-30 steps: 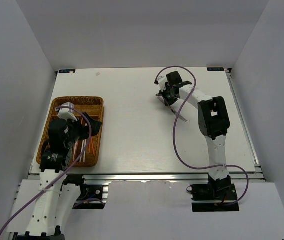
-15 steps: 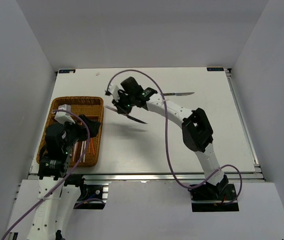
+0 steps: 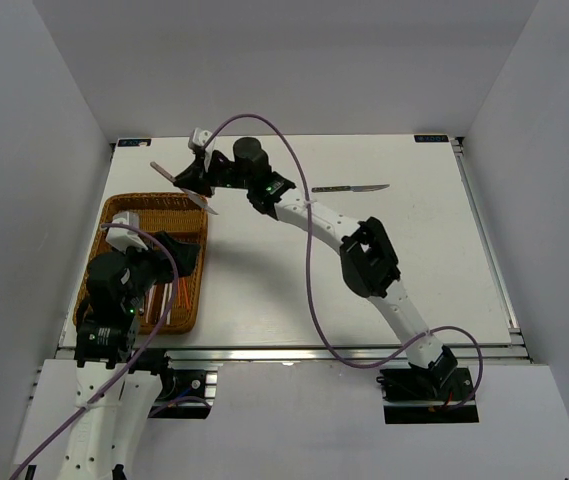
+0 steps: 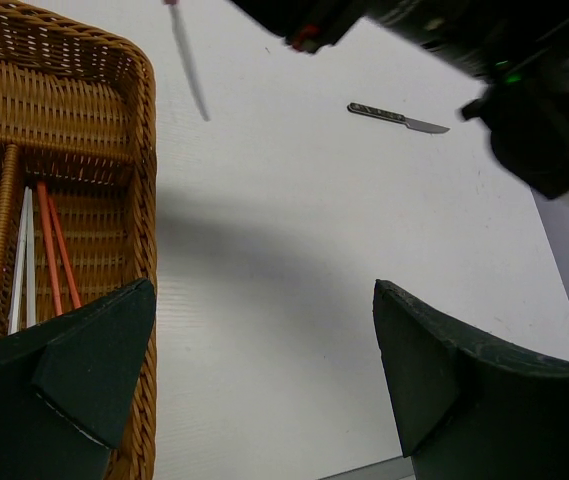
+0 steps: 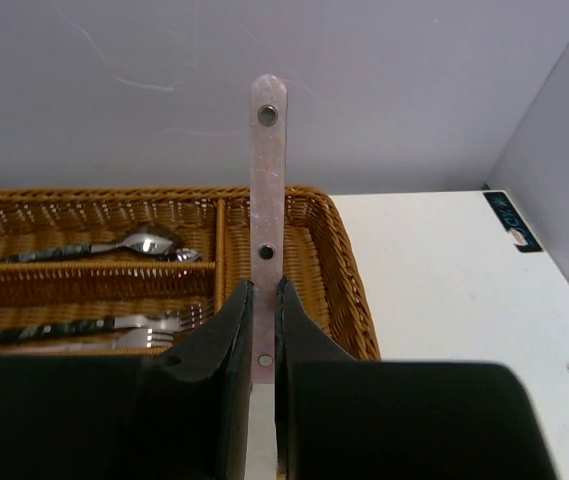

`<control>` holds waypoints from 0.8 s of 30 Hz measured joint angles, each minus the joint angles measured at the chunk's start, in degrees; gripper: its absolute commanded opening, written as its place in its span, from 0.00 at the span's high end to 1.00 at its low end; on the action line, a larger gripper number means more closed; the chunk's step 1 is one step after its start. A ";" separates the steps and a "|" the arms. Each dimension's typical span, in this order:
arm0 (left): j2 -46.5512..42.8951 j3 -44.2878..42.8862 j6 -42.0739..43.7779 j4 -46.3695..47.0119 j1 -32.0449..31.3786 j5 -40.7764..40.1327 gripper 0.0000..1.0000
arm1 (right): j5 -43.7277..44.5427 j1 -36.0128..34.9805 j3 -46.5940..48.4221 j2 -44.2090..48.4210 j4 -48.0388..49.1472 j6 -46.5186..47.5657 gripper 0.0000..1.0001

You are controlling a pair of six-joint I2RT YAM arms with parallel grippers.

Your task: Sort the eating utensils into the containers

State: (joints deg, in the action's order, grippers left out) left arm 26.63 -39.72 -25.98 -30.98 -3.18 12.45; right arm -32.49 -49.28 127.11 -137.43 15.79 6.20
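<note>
The brown wicker tray [image 3: 192, 300] lies at the table's left. My right gripper [image 3: 197, 178] is shut on a pink-handled knife [image 3: 172, 177], held in the air just beyond the tray's far right corner. In the right wrist view the pink handle [image 5: 267, 180] stands up between the shut fingers [image 5: 226, 330], above the tray [image 5: 349, 290], which holds a spoon [image 5: 139, 243] and a fork [image 5: 114, 325]. My left gripper [image 3: 181, 252] is open and empty over the tray's right side. A dark-handled knife [image 3: 349, 188] lies on the table.
In the left wrist view the open gripper [image 4: 264, 330] frames bare table beside the tray's right rim [image 4: 147, 250]. Red chopsticks [image 4: 52, 250] and white chopsticks [image 4: 22, 260] lie in a slot. The dark-handled knife [image 4: 397, 118] lies far off. White walls enclose the table.
My right arm has swung left across the table with the pink-handled knife, from the middle right to the tray's far corner. The left arm has shifted only slightly.
</note>
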 measured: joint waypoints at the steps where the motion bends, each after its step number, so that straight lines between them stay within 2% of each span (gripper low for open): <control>1: -0.13 0.00 0.00 0.11 0.00 0.00 0.02 | -0.31 0.00 0.92 -2.10 2.78 -1.84 1.00; 9: -0.28 0.04 0.02 0.20 0.00 0.07 0.02 | -0.55 -0.76 3.43 -10.10 13.88 -6.73 1.00; 24: -0.48 0.74 0.02 0.66 0.00 0.52 0.02 | -1.16 -1.27 2.75 -9.29 19.91 -8.76 1.00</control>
State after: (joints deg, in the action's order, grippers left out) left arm 26.15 -38.98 -25.96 -30.33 -3.18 12.97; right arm -33.65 -50.54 129.86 -146.71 35.70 -2.57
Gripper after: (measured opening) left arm 0.982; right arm 0.115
